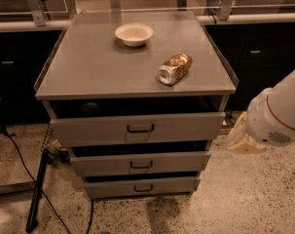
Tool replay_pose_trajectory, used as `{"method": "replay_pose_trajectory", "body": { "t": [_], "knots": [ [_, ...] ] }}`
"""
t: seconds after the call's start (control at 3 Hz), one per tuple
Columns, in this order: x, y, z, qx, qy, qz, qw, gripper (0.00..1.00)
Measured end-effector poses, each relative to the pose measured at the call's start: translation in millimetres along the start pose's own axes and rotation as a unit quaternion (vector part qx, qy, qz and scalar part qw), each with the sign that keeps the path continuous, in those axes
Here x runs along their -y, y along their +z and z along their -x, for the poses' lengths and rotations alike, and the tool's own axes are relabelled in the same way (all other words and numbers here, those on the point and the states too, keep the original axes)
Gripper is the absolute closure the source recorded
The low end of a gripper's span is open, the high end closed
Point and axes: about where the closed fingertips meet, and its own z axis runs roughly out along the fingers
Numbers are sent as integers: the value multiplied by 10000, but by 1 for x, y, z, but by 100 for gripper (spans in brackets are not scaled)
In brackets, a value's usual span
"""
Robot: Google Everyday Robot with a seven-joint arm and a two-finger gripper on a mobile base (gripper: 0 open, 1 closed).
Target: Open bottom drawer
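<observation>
The bottom drawer [142, 186] is the narrowest, lowest grey front of the cabinet, with a small dark loop handle [143, 187] at its centre. It stands stepped back under the middle drawer [139, 163] and the top drawer [137, 129]. My gripper [240, 139] shows as a cream part under the white arm [278, 116], to the right of the cabinet. It is level with the top and middle drawers, apart from the cabinet, above and right of the bottom drawer.
On the cabinet top [98, 67] stand a white bowl [134, 34] and a crushed can [174, 68] lying on its side. A dark stand and cables [37, 189] lie on the floor at the left. Dark counters run behind. Speckled floor [244, 199] lies at the right.
</observation>
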Motion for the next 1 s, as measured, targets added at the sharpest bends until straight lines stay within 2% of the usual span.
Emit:
{"method": "replay_pose_trajectory", "body": {
  "t": [0.33, 0.67, 1.0],
  "knots": [
    [0, -1, 0, 4, -2, -9, 10000, 100],
    [-3, 27, -13, -2, 82, 27, 10000, 100],
    [-11, 80, -32, 142, 168, 135, 9997, 100]
  ]
}}
